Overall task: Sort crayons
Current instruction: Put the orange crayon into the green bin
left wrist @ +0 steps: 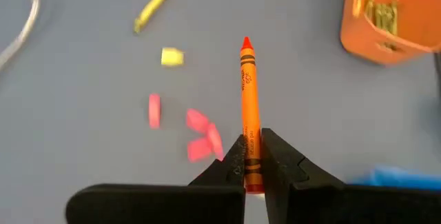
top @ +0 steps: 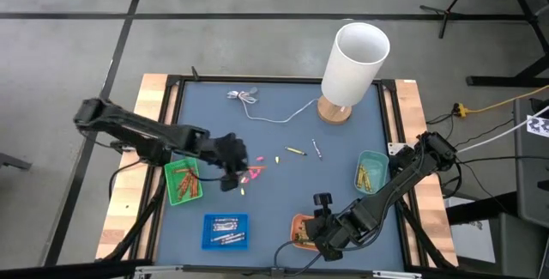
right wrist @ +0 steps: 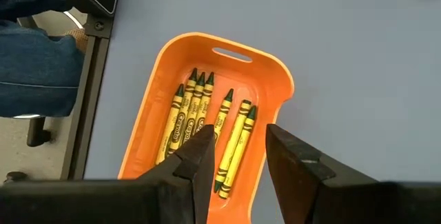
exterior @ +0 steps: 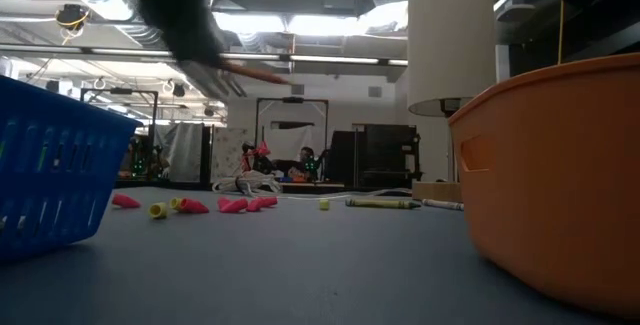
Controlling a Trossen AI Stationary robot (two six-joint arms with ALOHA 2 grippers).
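Observation:
My left gripper point(left wrist: 251, 145) hangs above the table's middle point(top: 237, 172), shut on an orange crayon point(left wrist: 248, 93). Below it lie pink bits point(left wrist: 200, 136), a yellow bit point(left wrist: 171, 57) and a yellow crayon point(left wrist: 153, 7). My right gripper point(right wrist: 238, 156) stands open above the orange tray point(right wrist: 275, 79), in which several yellow crayons point(right wrist: 189, 110) lie flat. A green tray point(top: 183, 182) holds orange crayons. A blue tray point(top: 226, 231) holds grey ones. A teal tray point(top: 371, 172) holds more crayons. My left gripper pinches the orange crayon's blunt rear end point(left wrist: 251, 163) between its two fingers. The crayon runs on in line with the fingers, its tip point(left wrist: 246, 43) pointing away from them. It is lifted clear of the table, slanting down.
A tall white cylinder point(top: 353, 63) on a round wooden base stands at the far right. A thin white cable point(top: 268, 112) runs from it across the far side. A grey crayon point(top: 317, 148) and a yellow crayon point(top: 295, 151) lie loose mid-table.

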